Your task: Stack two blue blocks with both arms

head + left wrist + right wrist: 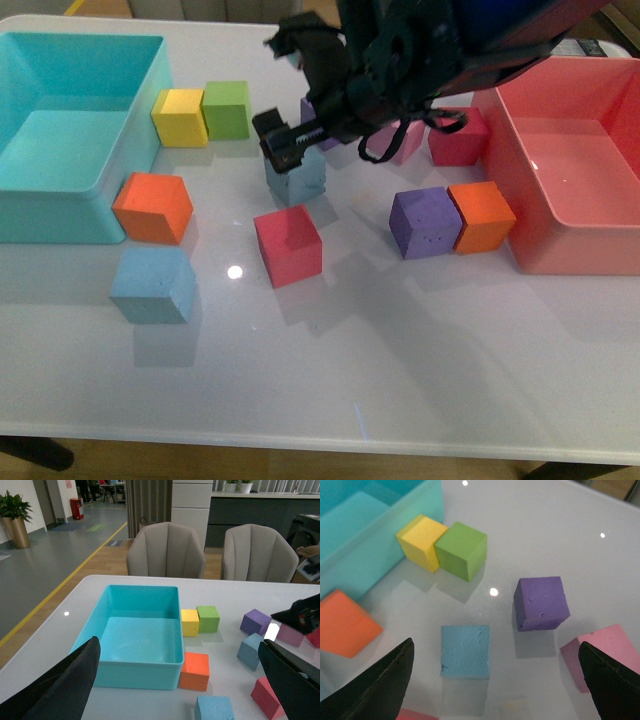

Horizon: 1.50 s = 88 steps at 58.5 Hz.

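Observation:
One blue block (150, 285) lies alone near the table's front left, in front of an orange cube; the left wrist view shows it as blue block (214, 708). The other blue block (296, 180) sits mid-table. My right gripper (285, 95) is moving well above it, open. In the right wrist view this blue block (465, 651) lies between the spread black fingers (390, 680), nearer one of them, and touches neither. My left gripper (179, 645) is open and empty, held high off the table's left side. It does not show in the front view.
A turquoise bin (60, 190) stands at the left and a pink bin (530, 200) at the right. Around the mid-table blue block are a red cube (288, 245), a purple cube (424, 222), orange cubes (152, 207), a yellow cube (180, 117) and a green cube (227, 109).

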Each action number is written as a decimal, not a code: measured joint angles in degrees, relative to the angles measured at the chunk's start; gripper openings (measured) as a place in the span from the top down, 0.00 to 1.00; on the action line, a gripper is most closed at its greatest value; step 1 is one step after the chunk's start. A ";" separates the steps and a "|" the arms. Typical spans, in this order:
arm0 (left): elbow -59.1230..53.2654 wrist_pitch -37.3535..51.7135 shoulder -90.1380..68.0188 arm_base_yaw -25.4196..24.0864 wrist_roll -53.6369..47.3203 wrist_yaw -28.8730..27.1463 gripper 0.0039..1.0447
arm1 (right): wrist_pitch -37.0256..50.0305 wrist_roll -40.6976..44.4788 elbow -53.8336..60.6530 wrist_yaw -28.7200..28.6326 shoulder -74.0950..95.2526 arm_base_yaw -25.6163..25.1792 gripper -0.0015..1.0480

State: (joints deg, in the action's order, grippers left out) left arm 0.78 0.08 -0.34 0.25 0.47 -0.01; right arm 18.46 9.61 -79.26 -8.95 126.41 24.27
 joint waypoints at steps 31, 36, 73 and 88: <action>0.00 0.00 0.00 0.00 -0.02 0.04 0.08 | 41.11 -8.59 60.06 21.70 -48.22 -11.37 0.56; 0.00 0.00 0.00 0.00 -0.02 0.02 0.08 | 40.37 -8.81 64.26 19.67 -51.60 -13.09 0.73; 0.00 0.00 0.00 0.00 -0.02 0.00 0.08 | 27.67 -9.05 77.57 9.35 -77.61 -24.00 0.98; 0.00 0.00 0.00 0.00 -0.02 0.00 0.08 | 17.46 -9.05 78.34 9.05 -89.48 -24.09 0.98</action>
State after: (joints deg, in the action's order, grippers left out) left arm 0.78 0.08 -0.34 0.25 0.45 -0.01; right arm 35.92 0.56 -0.93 0.10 36.93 0.19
